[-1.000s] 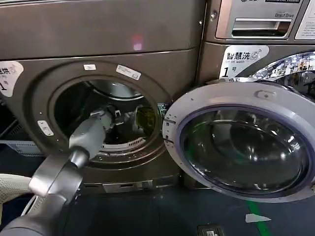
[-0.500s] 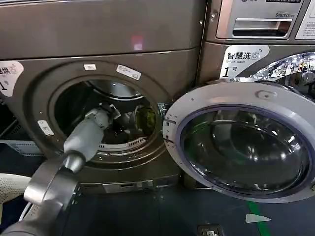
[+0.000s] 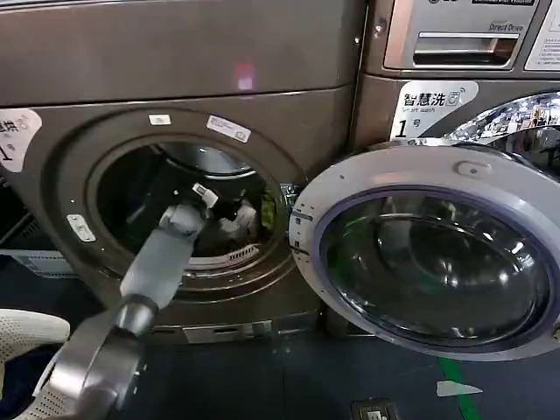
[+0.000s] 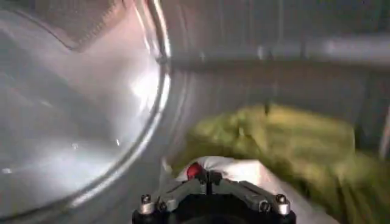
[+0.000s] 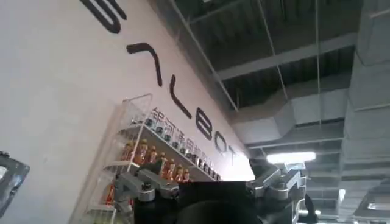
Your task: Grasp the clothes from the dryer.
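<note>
Clothes [image 4: 304, 146] are lying inside the drum of the dryer [image 3: 188, 83], a yellow-green piece against the drum wall and a white piece [image 4: 231, 170] just in front of it. In the head view the white cloth [image 3: 238, 223] is showing deep in the round opening. The left gripper [image 3: 203, 194] is reaching through this opening, with its grey arm crossing the lower rim. From the left wrist view, the left gripper [image 4: 207, 182] is sitting right at the white piece, and its fingers are closed. The dryer door [image 3: 429, 254] is hanging wide open to the right. The right gripper [image 5: 213, 185] is pointing up toward a ceiling and a wall with shelves of bottles [image 5: 152, 158]; its fingers are spread apart.
</note>
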`<state>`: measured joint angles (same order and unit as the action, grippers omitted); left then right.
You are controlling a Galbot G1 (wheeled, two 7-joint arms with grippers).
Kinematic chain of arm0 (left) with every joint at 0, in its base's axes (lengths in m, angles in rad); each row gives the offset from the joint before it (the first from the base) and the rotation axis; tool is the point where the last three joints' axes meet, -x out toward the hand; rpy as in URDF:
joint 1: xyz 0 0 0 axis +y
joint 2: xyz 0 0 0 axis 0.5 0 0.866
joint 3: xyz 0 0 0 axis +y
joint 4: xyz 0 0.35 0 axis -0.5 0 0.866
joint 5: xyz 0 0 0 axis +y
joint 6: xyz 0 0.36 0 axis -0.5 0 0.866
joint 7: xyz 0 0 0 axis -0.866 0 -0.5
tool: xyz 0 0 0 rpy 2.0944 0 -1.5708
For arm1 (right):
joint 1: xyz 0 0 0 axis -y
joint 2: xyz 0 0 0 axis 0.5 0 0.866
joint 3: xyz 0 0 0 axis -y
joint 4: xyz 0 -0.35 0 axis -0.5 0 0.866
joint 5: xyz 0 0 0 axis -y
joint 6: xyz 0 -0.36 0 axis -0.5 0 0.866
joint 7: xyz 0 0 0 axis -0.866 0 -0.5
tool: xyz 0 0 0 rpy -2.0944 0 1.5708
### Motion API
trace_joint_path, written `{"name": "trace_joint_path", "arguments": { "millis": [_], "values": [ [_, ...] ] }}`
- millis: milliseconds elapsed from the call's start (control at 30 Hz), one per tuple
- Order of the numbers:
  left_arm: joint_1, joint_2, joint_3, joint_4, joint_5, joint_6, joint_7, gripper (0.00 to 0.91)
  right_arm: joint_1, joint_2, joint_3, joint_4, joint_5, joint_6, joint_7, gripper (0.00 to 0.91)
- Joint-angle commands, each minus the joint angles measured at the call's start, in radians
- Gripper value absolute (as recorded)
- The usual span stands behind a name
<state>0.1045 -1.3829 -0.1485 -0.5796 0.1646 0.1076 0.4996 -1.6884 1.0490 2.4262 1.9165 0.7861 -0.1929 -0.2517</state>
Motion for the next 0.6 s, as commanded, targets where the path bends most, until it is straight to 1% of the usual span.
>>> {"name": "trace_joint_path", "arguments": {
  "millis": [33, 133, 333, 433, 533, 600],
  "values": [
    [0.133, -0.026, -0.100, -0.212, -0.300, -0.178, -0.286, 0.000, 0.001, -0.001, -0.001, 0.005, 0.000, 0.000, 0.001, 0.907],
    [0.161, -0.036, -0.150, -0.272, -0.313, -0.195, -0.351, 0.000, 0.001, 0.001, 0.000, 0.008, 0.002, -0.006, 0.000, 0.907],
    [0.252, -0.059, -0.256, -0.379, -0.245, -0.293, -0.488, 0.000, 0.007, 0.006, -0.002, 0.026, -0.010, -0.008, -0.004, 0.907],
    [0.323, -0.069, -0.317, -0.466, -0.213, -0.327, -0.513, 0.000, 0.008, 0.006, -0.006, 0.027, -0.025, 0.003, -0.004, 0.907],
    [0.400, -0.069, -0.339, -0.569, -0.169, -0.361, -0.532, 0.000, 0.008, 0.005, -0.008, 0.028, -0.024, 0.018, -0.004, 0.907],
    [0.422, -0.070, -0.344, -0.603, -0.155, -0.375, -0.537, 0.000, 0.009, 0.004, -0.010, 0.027, -0.025, 0.024, -0.004, 0.907]
  ]
}}
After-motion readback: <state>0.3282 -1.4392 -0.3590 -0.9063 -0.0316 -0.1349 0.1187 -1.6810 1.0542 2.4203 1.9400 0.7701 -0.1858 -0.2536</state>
